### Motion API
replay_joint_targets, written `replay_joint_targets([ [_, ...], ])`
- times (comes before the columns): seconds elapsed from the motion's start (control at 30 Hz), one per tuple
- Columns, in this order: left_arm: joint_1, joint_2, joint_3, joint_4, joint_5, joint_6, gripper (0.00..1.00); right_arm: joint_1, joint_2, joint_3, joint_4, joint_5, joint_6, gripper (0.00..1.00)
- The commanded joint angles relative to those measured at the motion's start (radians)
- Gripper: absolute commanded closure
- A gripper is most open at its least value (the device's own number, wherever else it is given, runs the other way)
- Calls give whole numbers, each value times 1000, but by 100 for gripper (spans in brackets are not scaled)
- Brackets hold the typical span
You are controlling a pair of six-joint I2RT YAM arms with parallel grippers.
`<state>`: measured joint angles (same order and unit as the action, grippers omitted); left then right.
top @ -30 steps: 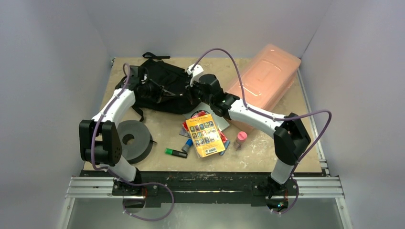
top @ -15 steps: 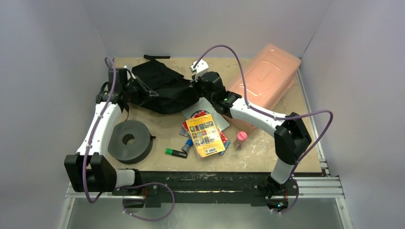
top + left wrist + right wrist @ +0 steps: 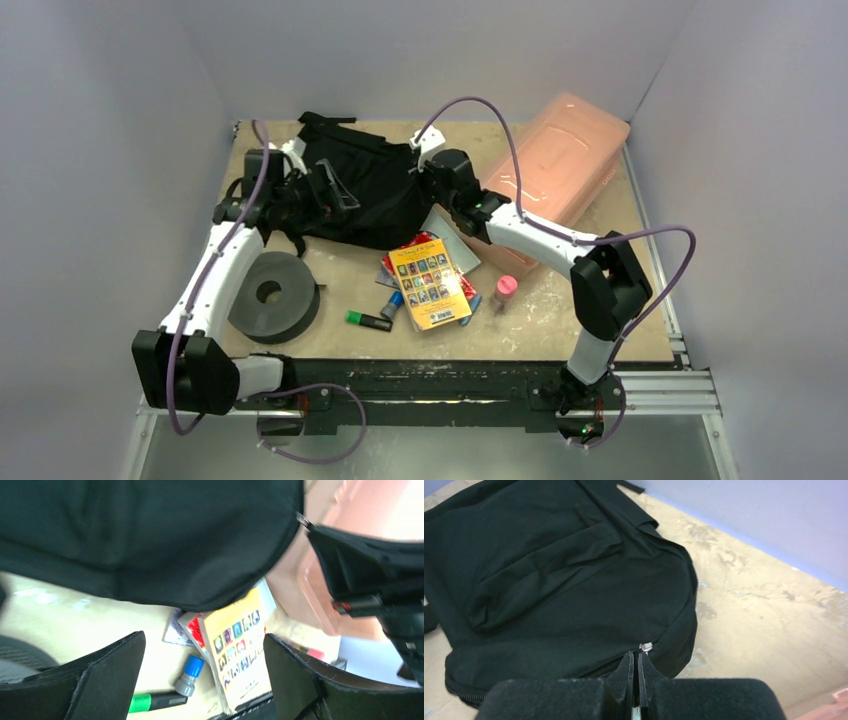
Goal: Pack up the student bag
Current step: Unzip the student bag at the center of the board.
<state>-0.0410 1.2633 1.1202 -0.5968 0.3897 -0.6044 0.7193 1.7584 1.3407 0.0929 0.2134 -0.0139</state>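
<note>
The student bag lies at the far middle of the table, its black folds merging so that straps and pockets are hard to separate from above. At its right edge the right gripper has both fingers pressed together on the small metal zipper pull; the zip track runs off under the gripper body. At the bag's left side the left gripper has its jaws spread wide with nothing between them, and from above its fingertips are lost against the black fabric. The yellow book lies near the bag, covering most of 1 red item. The pink box sits to the right, cut off in both wrist views.
</note>
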Motion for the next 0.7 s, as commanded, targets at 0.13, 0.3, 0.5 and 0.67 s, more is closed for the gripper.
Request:
replay_joint_targets([
  [0.13, -236, 63, 124, 41, -68, 104, 10, 8, -82, -24, 134, -162, 117, 100],
  [0.3, -288, 172, 206, 45, -96, 132, 8, 7, -85, -15, 154, -212, 175, 100],
  [0.5, -319, 211, 137, 154, -172, 131, 10, 7, -89, 1, 148, -212, 213, 100],
  [0.67, -319, 186, 39, 273, -235, 163, 23, 7, -101, 3, 130, -212, 215, 100],
])
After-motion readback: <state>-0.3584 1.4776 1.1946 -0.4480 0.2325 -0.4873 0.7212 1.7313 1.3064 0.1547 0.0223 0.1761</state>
